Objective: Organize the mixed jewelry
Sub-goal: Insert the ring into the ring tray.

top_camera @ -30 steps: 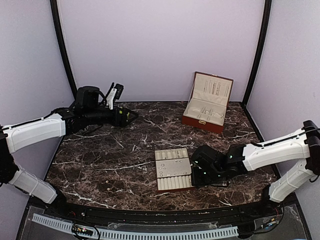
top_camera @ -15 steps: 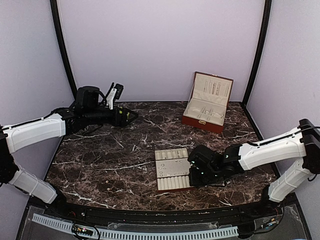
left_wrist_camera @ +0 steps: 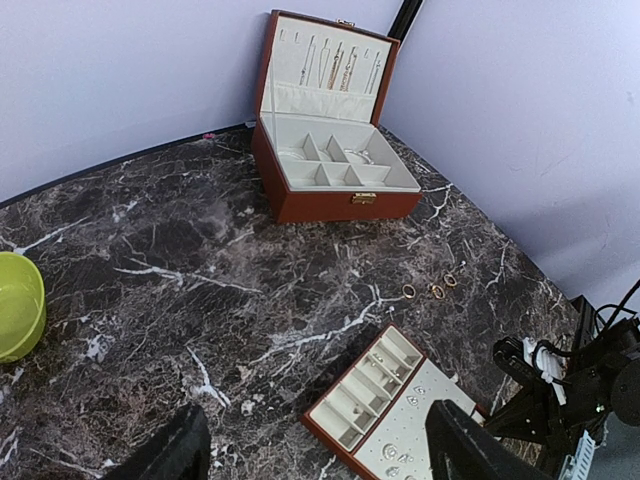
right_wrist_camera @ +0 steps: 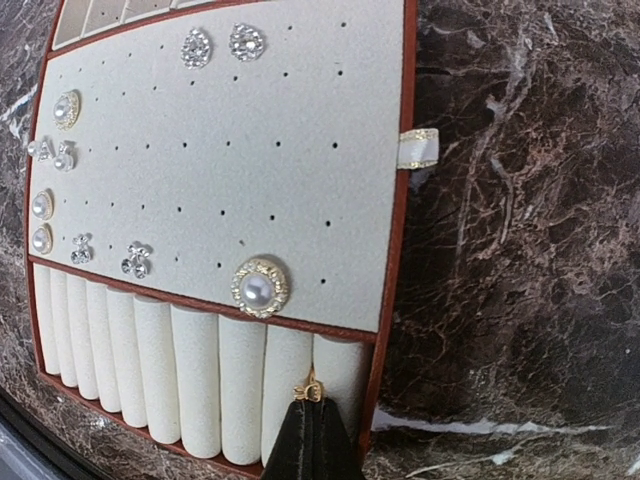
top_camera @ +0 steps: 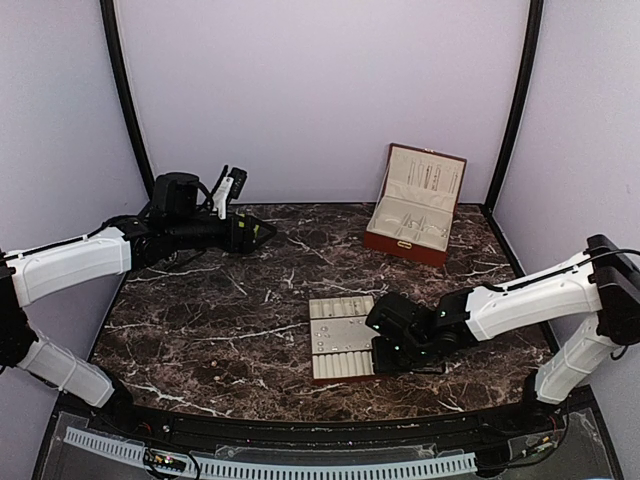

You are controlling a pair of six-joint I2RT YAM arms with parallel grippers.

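Right wrist view looks down on the tray (right_wrist_camera: 230, 150), a cream pad with a brown edge. The right gripper (right_wrist_camera: 311, 412) has its fingers pressed tight together, and a tiny gold piece (right_wrist_camera: 308, 388) is pinched at their tip. That piece is just over the soft white rolls (right_wrist_camera: 190, 370) at the near end of the tray, close to its right corner. Shiny studs (right_wrist_camera: 259, 288) sit on the dotted pad: a big pearl one near the rolls, two sparkly ones at the far end, and small ones along the left side. A little ribbon tab (right_wrist_camera: 417, 148) sticks out from the tray's right edge.

From the top, the tray lies on the dark marble table (top_camera: 220, 320), and the right gripper is at its right side. The left gripper (top_camera: 255, 233) hangs over the far left of the table with its fingers wide apart, holding nothing. Its camera sees the open box (left_wrist_camera: 330, 160) at the back with chains (left_wrist_camera: 335, 62) hanging in the lid. Three rings (left_wrist_camera: 437, 291) lie on the table between box and tray, and a green bowl (left_wrist_camera: 15, 305) is at the left edge.
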